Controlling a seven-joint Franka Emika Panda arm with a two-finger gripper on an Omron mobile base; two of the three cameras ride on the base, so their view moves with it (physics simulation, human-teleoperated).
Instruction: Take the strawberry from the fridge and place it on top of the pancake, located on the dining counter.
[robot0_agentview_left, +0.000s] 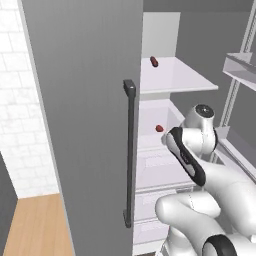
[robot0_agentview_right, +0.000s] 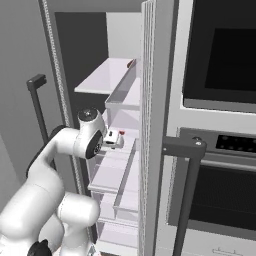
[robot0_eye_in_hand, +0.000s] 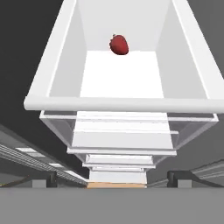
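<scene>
Your two-finger gripper (robot0_eye_in_hand: 112, 186) has its jaws spread wide with nothing between them; you can see one small dark fingertip (robot0_eye_in_hand: 43, 180) low on the left of the hand view and its partner low on the right, well apart. In the right base view the white hand with the gripper (robot0_agentview_right: 116, 139) reaches into the open cabinet, just above a white shelf.

Looking along the gripper, you face a white shelf tray with a rounded front rim (robot0_eye_in_hand: 118, 104). The tiny bright red strawberry (robot0_eye_in_hand: 119, 45) sits at the far end of that tray, against the back wall, clear of the fingers. Below the rim, clear drawers (robot0_eye_in_hand: 124, 131) step downward.

In the left base view the strawberry (robot0_agentview_left: 159, 128) rests on the middle white shelf, just beside the dark-padded wrist of the white arm (robot0_agentview_left: 187, 160). On the upper white shelf (robot0_agentview_left: 172, 75) lies a darker maroon, longer small item (robot0_agentview_left: 154, 61), well apart from the berry.

All of this is inside the tall matte grey fridge (robot0_agentview_left: 85, 125), whose left door, closed, carries a long dark vertical bar handle (robot0_agentview_left: 130, 155). To the right, you have a dark-fronted built-in oven (robot0_agentview_right: 220, 165) beside the opened fridge door.
</scene>
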